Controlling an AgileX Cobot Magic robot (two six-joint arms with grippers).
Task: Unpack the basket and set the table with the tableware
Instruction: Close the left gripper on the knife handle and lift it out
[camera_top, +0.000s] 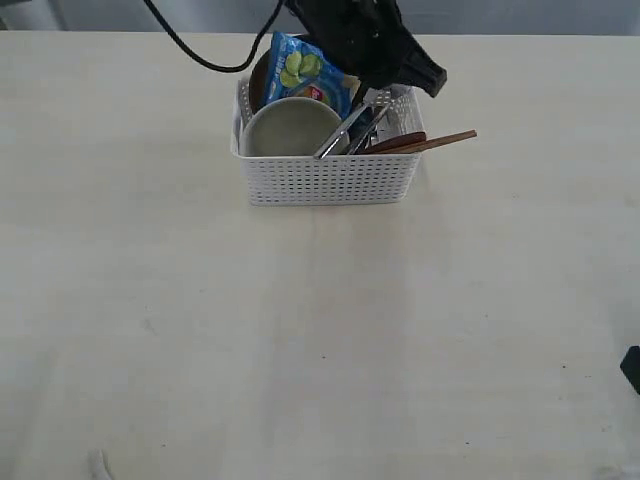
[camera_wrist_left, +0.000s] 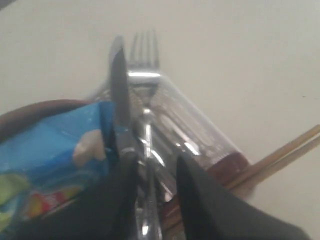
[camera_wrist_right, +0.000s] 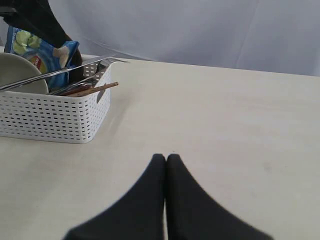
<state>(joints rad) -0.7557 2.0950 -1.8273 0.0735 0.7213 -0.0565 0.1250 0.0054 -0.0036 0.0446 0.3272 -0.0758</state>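
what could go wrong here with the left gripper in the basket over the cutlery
1. The open left gripper sits over the knife and fork handles lying side by side; closing may catch only one, or pinch both loosely so one slips.
2. The chopsticks overhang the basket rim beside them; lifting the cutlery could drag them out.
3. The chip bag lies close beside the gripper and might snag.
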